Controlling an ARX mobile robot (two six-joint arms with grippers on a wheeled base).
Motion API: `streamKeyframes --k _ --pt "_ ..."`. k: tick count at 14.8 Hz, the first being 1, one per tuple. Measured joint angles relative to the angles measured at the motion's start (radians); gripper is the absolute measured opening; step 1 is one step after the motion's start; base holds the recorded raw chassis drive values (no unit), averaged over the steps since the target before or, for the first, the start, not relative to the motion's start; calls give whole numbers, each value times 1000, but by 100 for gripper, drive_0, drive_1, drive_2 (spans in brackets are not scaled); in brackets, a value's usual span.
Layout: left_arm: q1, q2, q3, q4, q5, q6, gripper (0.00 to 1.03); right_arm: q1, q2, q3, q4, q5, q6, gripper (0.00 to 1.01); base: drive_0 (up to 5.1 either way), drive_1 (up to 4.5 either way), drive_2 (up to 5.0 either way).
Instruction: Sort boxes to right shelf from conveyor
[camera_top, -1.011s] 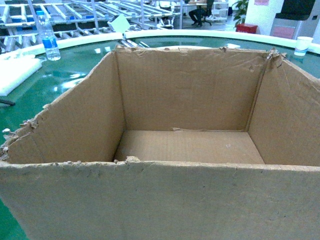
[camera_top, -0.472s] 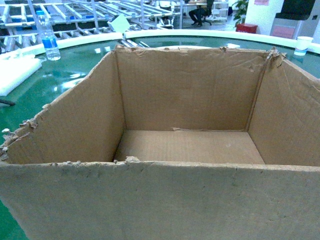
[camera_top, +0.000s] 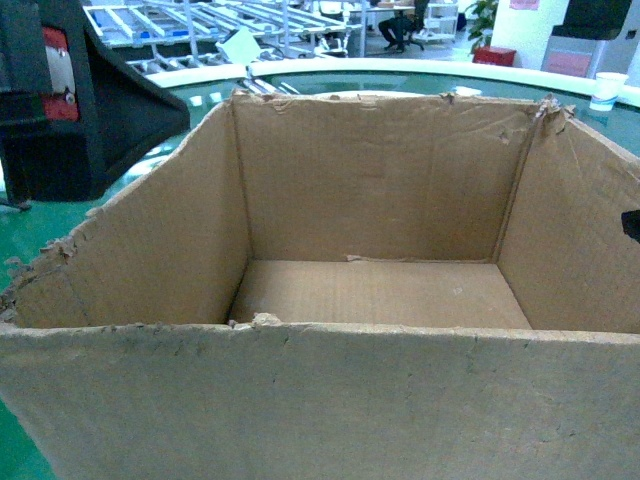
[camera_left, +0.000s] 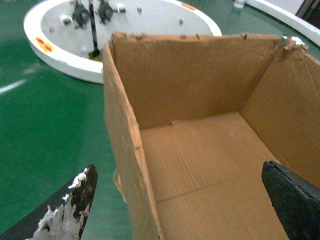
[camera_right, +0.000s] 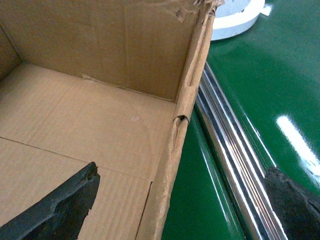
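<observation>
Cardboard box (camera_top: 370, 280) is seen open-topped on the green conveyor (camera_left: 45, 125), near its white inner rim (camera_left: 60, 60). Left gripper (camera_left: 182, 200) is spread wide across the box's left wall; right gripper (camera_right: 180, 200) is spread wide across the right wall. Nothing is squeezed.

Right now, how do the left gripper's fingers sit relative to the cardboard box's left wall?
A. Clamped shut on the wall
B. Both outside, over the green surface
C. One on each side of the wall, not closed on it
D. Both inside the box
C: in the left wrist view one finger is over the conveyor and the other inside the cardboard box, each clear of the wall.
</observation>
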Motion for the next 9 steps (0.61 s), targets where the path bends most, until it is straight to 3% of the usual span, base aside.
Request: streamKeyframes --k 2,4,6,9 --pt "11 21 8 -104 60 -95 98 14 16 5 -27 22 7 98 0 0 0" --pt "18 45 27 -197 103 -140 98 34 35 7 -41 42 9 98 0 0 0" --pt "18 56 27 -220 59 -148 98 37 42 8 -37 53 14 98 0 0 0" --pt "11 73 27 -230 -3 -119 98 24 53 4 -13 52 20 98 0 0 0"
